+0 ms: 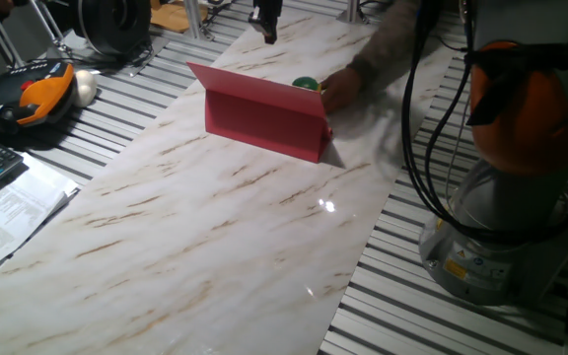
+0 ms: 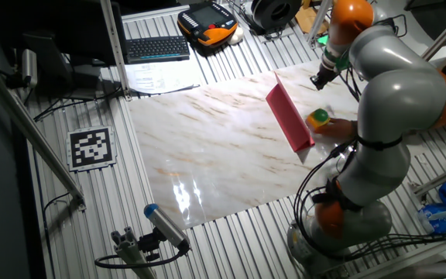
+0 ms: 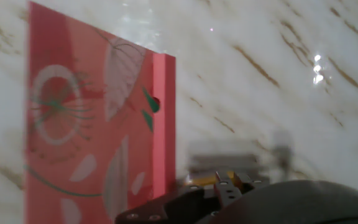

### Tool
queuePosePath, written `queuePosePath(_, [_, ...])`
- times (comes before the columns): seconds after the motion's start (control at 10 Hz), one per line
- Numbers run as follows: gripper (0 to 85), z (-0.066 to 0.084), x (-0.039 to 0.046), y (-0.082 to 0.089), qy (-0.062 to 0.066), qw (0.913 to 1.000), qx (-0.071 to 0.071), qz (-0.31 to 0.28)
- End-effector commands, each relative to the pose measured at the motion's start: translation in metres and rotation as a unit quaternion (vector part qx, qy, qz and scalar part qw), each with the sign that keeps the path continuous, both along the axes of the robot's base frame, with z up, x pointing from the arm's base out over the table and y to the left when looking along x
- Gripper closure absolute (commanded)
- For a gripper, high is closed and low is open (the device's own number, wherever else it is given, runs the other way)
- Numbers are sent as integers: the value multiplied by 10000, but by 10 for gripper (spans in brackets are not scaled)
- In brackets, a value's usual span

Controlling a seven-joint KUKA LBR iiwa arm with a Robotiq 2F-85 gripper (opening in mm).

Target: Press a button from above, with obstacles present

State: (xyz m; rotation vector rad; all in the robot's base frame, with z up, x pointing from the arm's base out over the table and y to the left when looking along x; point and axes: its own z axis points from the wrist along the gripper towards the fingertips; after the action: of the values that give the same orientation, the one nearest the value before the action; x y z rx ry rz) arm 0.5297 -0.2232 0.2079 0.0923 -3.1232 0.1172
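Tool: the tool (image 1: 267,28) hangs above the far end of the worktop in one fixed view, dark and small in the frame; in the other fixed view it shows at (image 2: 320,77), past the far side of the red board. Its tips are clear of every object.
Tool state: cannot tell. No view gives a readable gap or contact between the fingertips; the hand view shows only dark, blurred tool hardware along its lower edge.
Button: the button (image 1: 307,85) sits on the worktop directly behind the red board, its green cap just showing over the board's top edge. The other fixed view shows the green cap on a yellow base (image 2: 318,118), just beside the board's rear face.
Hand: a blurred human hand (image 1: 340,90) reaches in from the far right and lies against the button; whether it grips it is unclear.
Red board: the red board (image 1: 264,116) stands upright like a low wall across the worktop, plain on the face toward one fixed view. The hand view shows a face printed with pale leaf and circle patterns (image 3: 92,124).
Worktop: white marbled worktop (image 1: 215,227) laid over a ribbed metal base.
Surroundings: an orange-and-black pendant (image 1: 37,94) and a keyboard (image 2: 157,48) lie off the worktop.
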Motion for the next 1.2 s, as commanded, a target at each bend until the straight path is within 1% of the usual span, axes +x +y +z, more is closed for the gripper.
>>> queuePosePath(0.0, [680,-29,-24,-24,17,10000,1,-13])
queuePosePath(0.1, [510,-71,-89,-15,5,10000,-15,-66])
queuePosePath(0.2, [510,-121,-174,42,-39,9999,-31,-140])
queuePosePath(0.3, [510,-167,-265,108,-98,9997,-99,-181])
queuePosePath(0.4, [340,-230,-361,166,-131,9996,-99,-216])
queuePosePath(0.5, [340,-278,-399,168,-143,9997,-152,-161])
queuePosePath(0.7, [340,-378,-441,117,-186,9997,-113,-127])
queuePosePath(0.8, [340,-405,-444,89,-183,9997,-113,-96])
queuePosePath(0.9, [340,-420,-443,75,-174,9997,-159,-81])
queuePosePath(1.0, [340,-451,-444,59,-135,9996,-229,-61])
queuePosePath(1.1, [340,-504,-443,43,-106,9998,-168,-95])
